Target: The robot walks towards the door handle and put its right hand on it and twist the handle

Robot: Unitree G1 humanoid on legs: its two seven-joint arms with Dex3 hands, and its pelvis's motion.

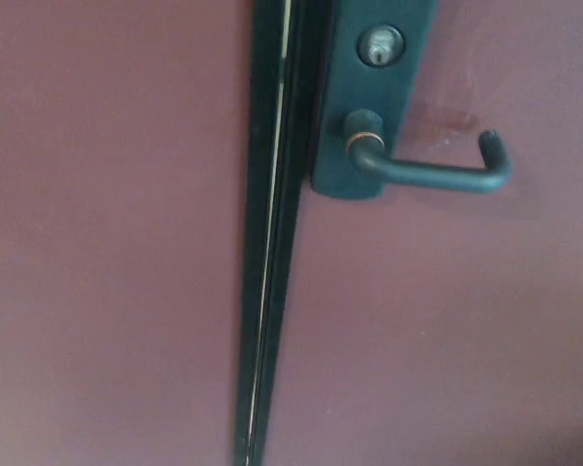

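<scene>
A dark lever door handle [432, 173] juts out to the right from a dark backplate [364, 116] on the dark red door [447, 330], in the upper right of the head view. The lever lies about level and its tip bends back toward the door. A silver keyhole cylinder [380, 46] sits on the plate above the lever. Neither of my hands nor any arm shows in this view.
A dark vertical seam [270, 243] with black edging runs from top to bottom just left of the backplate, dividing the handle's door from a second dark red panel [107, 243] on the left.
</scene>
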